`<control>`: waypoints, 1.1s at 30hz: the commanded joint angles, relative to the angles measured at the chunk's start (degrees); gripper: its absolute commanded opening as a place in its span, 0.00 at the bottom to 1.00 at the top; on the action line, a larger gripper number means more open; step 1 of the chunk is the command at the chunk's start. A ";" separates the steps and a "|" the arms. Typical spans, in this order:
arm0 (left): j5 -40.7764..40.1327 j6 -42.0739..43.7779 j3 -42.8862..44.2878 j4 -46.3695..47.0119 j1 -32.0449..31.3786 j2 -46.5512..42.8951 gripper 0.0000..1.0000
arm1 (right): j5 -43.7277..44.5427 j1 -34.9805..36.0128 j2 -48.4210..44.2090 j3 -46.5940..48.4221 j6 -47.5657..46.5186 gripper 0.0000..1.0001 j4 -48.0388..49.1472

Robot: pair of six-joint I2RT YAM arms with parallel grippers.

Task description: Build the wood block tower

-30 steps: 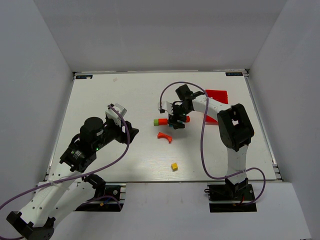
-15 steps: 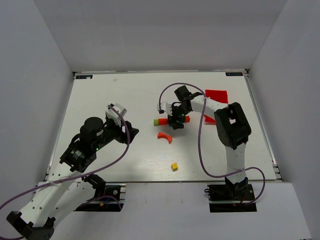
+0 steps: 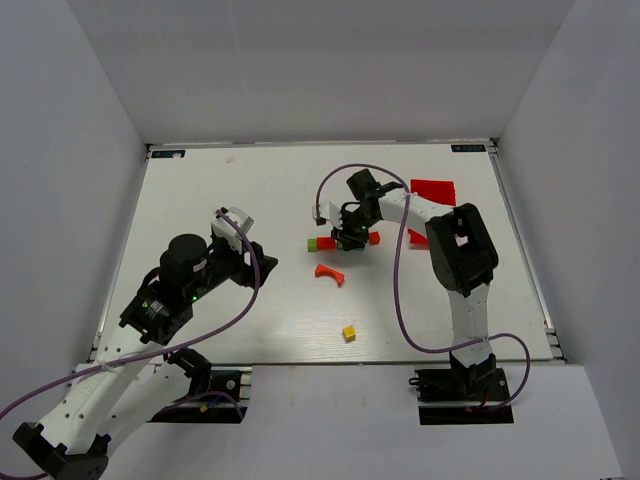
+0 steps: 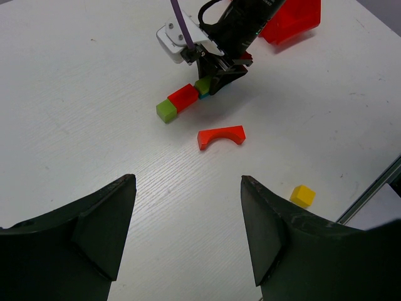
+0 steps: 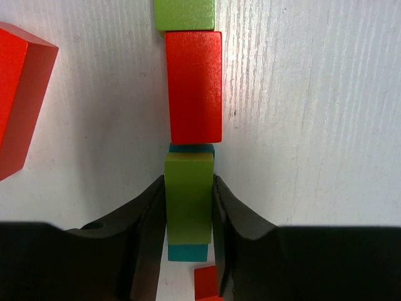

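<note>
My right gripper [image 5: 188, 200] is shut on a green bar [image 5: 188, 197] that lies on top of a teal block [image 5: 188, 252]. To the left of it a red block [image 5: 194, 88] and a green cube [image 5: 185, 14] lie in a row on the table. The row shows in the top view, green cube [image 3: 313, 244] at the left end, with my right gripper [image 3: 347, 240] over its right part. A red arch [image 3: 329, 272] lies just below, and a yellow cube [image 3: 349, 333] nearer the front edge. My left gripper [image 4: 188, 213] is open and empty, well left of the blocks.
A large red plastic bin [image 3: 432, 192] lies at the back right, behind my right arm. A small red piece [image 3: 418, 238] lies under that arm. The left wrist view shows the arch [image 4: 221, 136] and the yellow cube [image 4: 302, 195] ahead of my left fingers.
My right gripper has moved down slightly and closed on the green bar. The left arm has not moved.
</note>
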 commanded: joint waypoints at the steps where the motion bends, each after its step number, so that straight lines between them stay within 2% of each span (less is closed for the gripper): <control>1: -0.23 0.41 -0.41 0.24 0.28 -0.69 0.78 | -0.18 0.15 1.50 1.50 -0.70 0.33 -1.90; 8: -0.23 0.41 -0.41 0.24 0.28 -0.69 0.78 | -0.53 0.41 1.50 1.77 -1.22 0.26 -2.43; 33: -0.23 0.41 -0.41 0.24 0.28 -0.69 0.78 | -1.06 1.21 2.73 3.87 -2.19 0.26 -3.66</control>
